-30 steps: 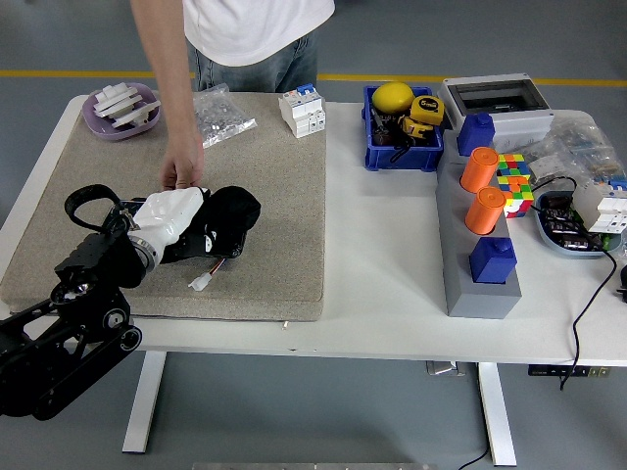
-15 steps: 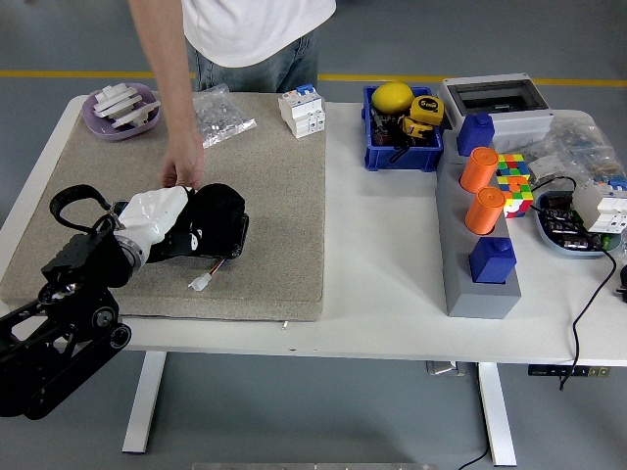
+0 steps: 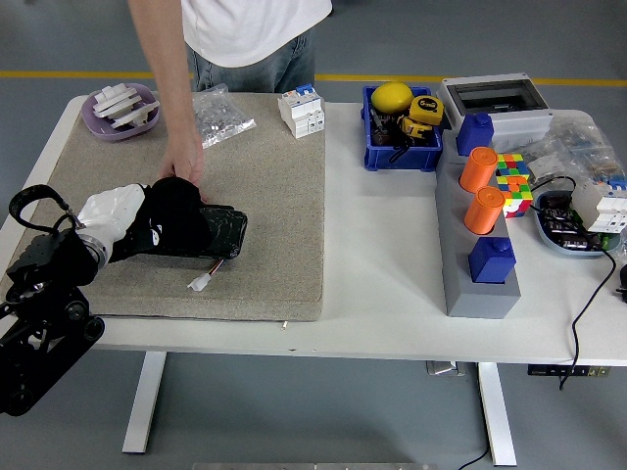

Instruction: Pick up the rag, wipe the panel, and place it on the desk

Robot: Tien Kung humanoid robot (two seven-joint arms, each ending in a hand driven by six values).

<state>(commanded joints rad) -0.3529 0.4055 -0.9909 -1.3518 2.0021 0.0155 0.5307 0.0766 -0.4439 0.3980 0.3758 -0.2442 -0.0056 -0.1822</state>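
My left hand (image 3: 132,223), white-gloved on a black arm, comes in from the lower left and is shut on a black rag (image 3: 171,215). The rag lies bunched on the left part of a black panel (image 3: 217,235) that rests on the beige mat (image 3: 265,196). A white connector on thin wires (image 3: 203,282) trails from the panel's front. A person stands at the far side; one hand (image 3: 182,162) reaches down and rests at the panel's far left edge, right by the rag. My right hand is not in view.
On the mat's far edge are a purple dish with white parts (image 3: 123,106), a clear bag (image 3: 217,115) and a white breaker (image 3: 302,110). To the right stand a blue bin (image 3: 400,137), a grey stand with orange cylinders (image 3: 480,211), a colour cube (image 3: 513,181) and a tray of parts (image 3: 578,220).
My left hand has dragged the rag leftward across the panel, uncovering the panel's right half. The arm has pulled back to the left. The person's hand stays at the panel's edge.
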